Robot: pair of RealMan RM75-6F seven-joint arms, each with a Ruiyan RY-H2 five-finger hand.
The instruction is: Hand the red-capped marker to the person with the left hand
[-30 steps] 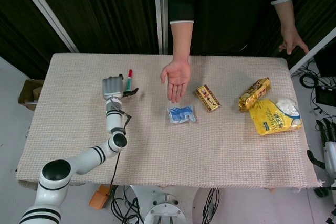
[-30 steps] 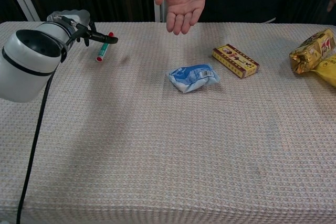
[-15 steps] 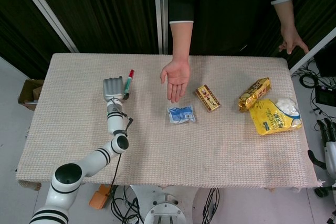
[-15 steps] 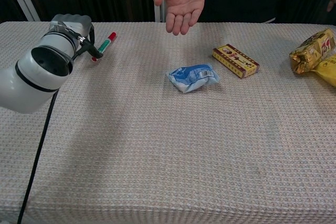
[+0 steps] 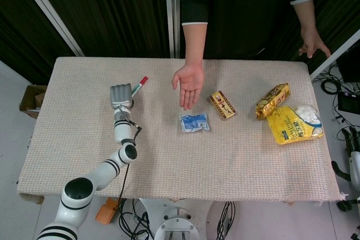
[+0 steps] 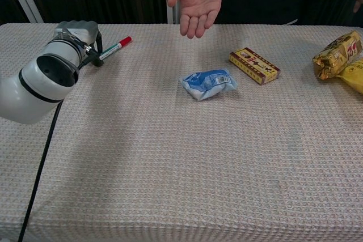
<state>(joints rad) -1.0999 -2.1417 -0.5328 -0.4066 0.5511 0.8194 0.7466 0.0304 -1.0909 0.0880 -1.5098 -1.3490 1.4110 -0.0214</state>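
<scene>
The red-capped marker has a green and white body. It sticks out from my left hand at the table's back left, red cap pointing away and to the right. In the chest view the hand pinches the marker by its rear end, and the marker is still down at the cloth. The person's open palm hovers palm-up over the table's far middle, to the right of the marker and apart from it. My right hand shows only partly at the far right edge, off the table, and its fingers are unclear.
A blue packet lies mid-table below the person's palm. To its right sit a red-gold box, a gold snack bag and a yellow bag. The person's other hand rests at the far right corner.
My left hand closed on the marker, which was lying beside it. The marker has swung so its red cap points further right, and it has not lifted yet. The person's palm has stayed still.
</scene>
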